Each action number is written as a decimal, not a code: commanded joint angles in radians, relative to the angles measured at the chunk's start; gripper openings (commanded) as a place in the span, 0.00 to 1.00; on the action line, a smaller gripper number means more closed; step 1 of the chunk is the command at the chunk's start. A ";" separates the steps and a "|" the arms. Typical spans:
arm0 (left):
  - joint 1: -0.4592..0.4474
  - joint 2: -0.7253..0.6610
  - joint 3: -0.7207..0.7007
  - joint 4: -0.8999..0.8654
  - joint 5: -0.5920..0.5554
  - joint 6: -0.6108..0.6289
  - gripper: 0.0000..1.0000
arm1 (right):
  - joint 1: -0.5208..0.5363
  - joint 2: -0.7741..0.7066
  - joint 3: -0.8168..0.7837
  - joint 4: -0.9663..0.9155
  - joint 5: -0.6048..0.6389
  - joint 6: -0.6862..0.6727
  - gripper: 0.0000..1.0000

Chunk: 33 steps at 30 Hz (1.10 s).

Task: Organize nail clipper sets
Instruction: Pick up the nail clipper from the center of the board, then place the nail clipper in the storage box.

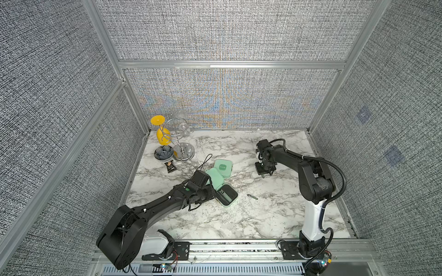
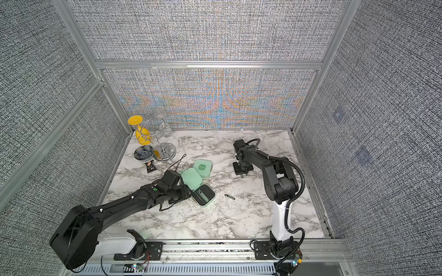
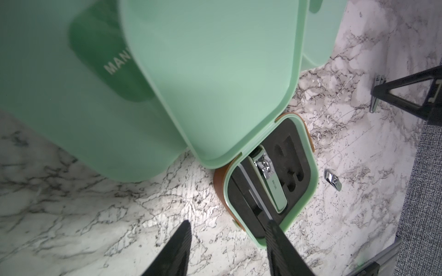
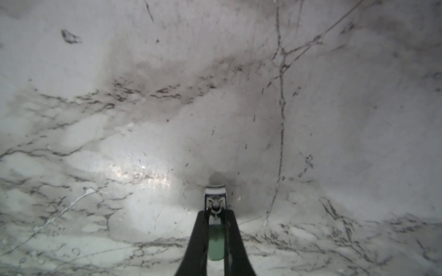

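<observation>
**Hidden and unresolved parts.**
Left wrist view: the raised lid (image 3: pixel 215 71) covers most of the label (image 3: pixel 102 52) on a blurred case (image 3: pixel 59 119) cut off by the frame. Right wrist view: the right gripper (image 4: pixel 216 212) hides the sides of the clipper (image 4: pixel 216 239); its green handle is blurred. Both top views: the loose tool (image 1: pixel 252 197) is too small to identify.
</observation>
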 commanded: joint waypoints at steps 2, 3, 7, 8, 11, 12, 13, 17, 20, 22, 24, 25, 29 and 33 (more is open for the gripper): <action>-0.004 -0.003 0.002 0.007 -0.007 -0.001 0.53 | 0.022 -0.070 -0.019 -0.022 -0.012 0.007 0.06; -0.006 -0.004 0.001 0.010 -0.005 -0.002 0.53 | 0.034 -0.098 -0.029 -0.019 -0.016 0.003 0.06; -0.014 0.001 -0.010 0.030 -0.004 -0.009 0.53 | 0.113 -0.200 -0.077 0.005 -0.030 -0.029 0.06; -0.015 0.004 -0.012 0.031 -0.004 -0.011 0.53 | 0.136 -0.217 -0.087 0.016 -0.033 -0.040 0.06; -0.017 0.016 -0.014 0.032 -0.010 -0.023 0.53 | 0.211 -0.257 -0.113 0.045 -0.038 -0.066 0.06; -0.018 0.020 -0.013 0.033 -0.012 -0.030 0.53 | 0.247 -0.268 -0.123 0.062 -0.039 -0.074 0.06; -0.018 0.028 -0.012 0.031 -0.016 -0.037 0.53 | 0.275 -0.273 -0.134 0.081 -0.042 -0.080 0.06; -0.018 0.064 0.000 0.038 -0.018 -0.058 0.53 | 0.358 -0.266 -0.154 0.139 -0.044 -0.080 0.06; -0.019 0.094 0.013 0.042 -0.021 -0.066 0.52 | 0.403 -0.243 -0.148 0.167 -0.053 -0.076 0.06; -0.020 0.109 0.020 0.043 -0.024 -0.070 0.52 | 0.432 -0.227 -0.138 0.179 -0.061 -0.073 0.06; -0.020 0.117 0.023 0.046 -0.024 -0.071 0.51 | 0.454 -0.205 -0.125 0.177 -0.066 -0.068 0.06; -0.020 0.119 0.024 0.047 -0.024 -0.071 0.51 | 0.465 -0.192 -0.116 0.174 -0.066 -0.066 0.06; -0.021 0.121 0.022 0.046 -0.027 -0.071 0.51 | 0.496 -0.158 -0.114 0.177 -0.059 -0.045 0.05; -0.021 0.118 0.018 0.044 -0.030 -0.071 0.51 | 0.514 -0.139 -0.121 0.178 -0.058 -0.014 0.05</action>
